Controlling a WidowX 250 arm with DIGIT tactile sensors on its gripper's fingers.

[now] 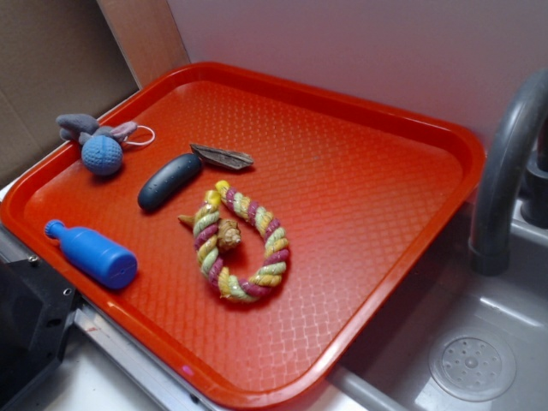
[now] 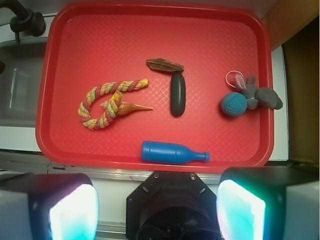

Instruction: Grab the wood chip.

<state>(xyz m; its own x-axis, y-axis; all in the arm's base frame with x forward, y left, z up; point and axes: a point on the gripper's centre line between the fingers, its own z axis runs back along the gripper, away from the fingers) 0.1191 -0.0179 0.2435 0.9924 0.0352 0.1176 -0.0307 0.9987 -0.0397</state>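
Observation:
The wood chip [image 1: 221,157] is a thin grey-brown sliver with pointed ends, lying flat on the red tray [image 1: 342,96] just behind the end of a dark navy oblong object [image 1: 169,181]. In the wrist view the chip [image 2: 165,65] lies near the tray's middle, touching or almost touching the navy object [image 2: 177,94]. My gripper [image 2: 157,205] is open and empty, its two fingers wide apart. It hangs well above and outside the tray's [image 2: 150,7] near rim, far from the chip.
A multicoloured rope ring [image 1: 244,244] with a tan spiral seashell lies mid-tray. A blue bottle [image 1: 92,253] lies by the near rim. A blue ball with a grey plush toy [image 1: 103,154] is at the left. A grey faucet [image 1: 505,163] and sink [image 1: 471,360] stand right.

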